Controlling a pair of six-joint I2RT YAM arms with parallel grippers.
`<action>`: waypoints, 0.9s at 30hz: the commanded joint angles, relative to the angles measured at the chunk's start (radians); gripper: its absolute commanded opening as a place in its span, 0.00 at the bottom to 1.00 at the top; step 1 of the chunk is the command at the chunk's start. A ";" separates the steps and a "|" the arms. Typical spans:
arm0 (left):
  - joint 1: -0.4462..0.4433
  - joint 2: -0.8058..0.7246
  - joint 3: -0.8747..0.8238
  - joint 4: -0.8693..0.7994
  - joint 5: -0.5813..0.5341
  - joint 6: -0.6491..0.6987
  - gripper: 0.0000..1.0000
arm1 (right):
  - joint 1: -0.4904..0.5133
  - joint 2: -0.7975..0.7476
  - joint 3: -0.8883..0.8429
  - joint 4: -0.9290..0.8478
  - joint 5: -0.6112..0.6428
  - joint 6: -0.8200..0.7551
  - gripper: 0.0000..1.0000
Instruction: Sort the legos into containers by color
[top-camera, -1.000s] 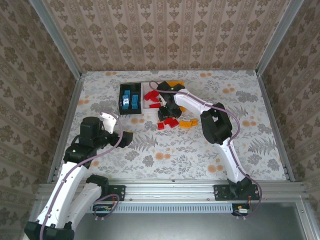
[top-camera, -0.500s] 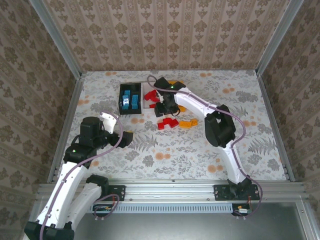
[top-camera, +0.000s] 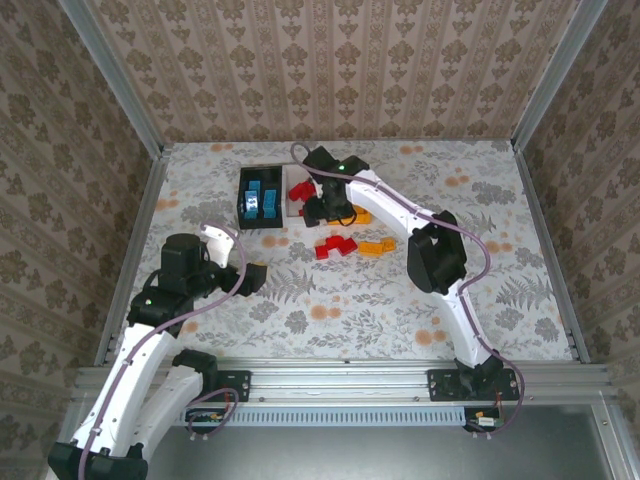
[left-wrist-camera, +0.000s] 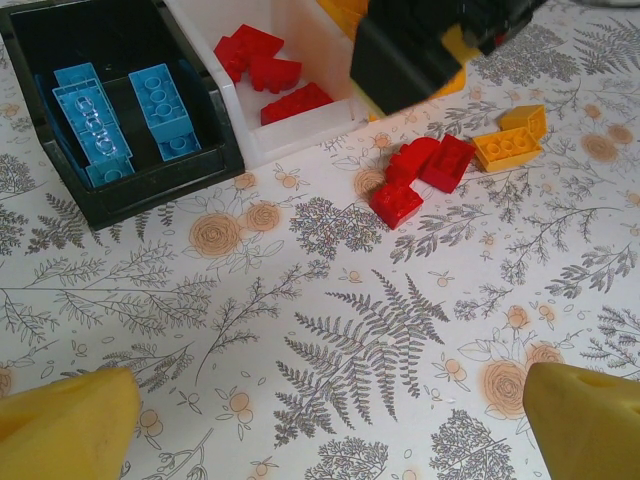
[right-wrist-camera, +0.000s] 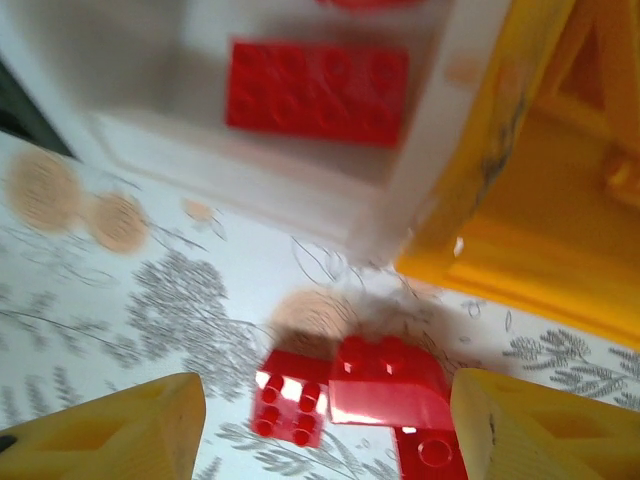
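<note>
Pincer on my right arm hovers spread and empty near the front wall of the white rectangular plastic bin, placed, I judge, to work the loose pile below. My left pincer hangs wide open, well apart. On the floral-patterned tabletop, the black plastic bin holds glossy blue studded bricks, and the white one holds red bricks. In front of the orange-yellow plastic bin, small loose red bricks and orange-yellow bricks lie unsorted.
</note>
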 joint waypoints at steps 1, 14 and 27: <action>-0.008 -0.007 0.012 0.011 0.020 0.001 1.00 | 0.006 0.023 -0.024 -0.046 0.054 -0.024 0.69; -0.008 -0.006 0.014 0.007 0.011 0.002 1.00 | -0.005 0.116 -0.001 -0.054 0.058 -0.032 0.72; -0.009 -0.008 0.015 0.006 0.013 0.002 1.00 | -0.006 0.109 -0.047 -0.061 0.074 -0.020 0.65</action>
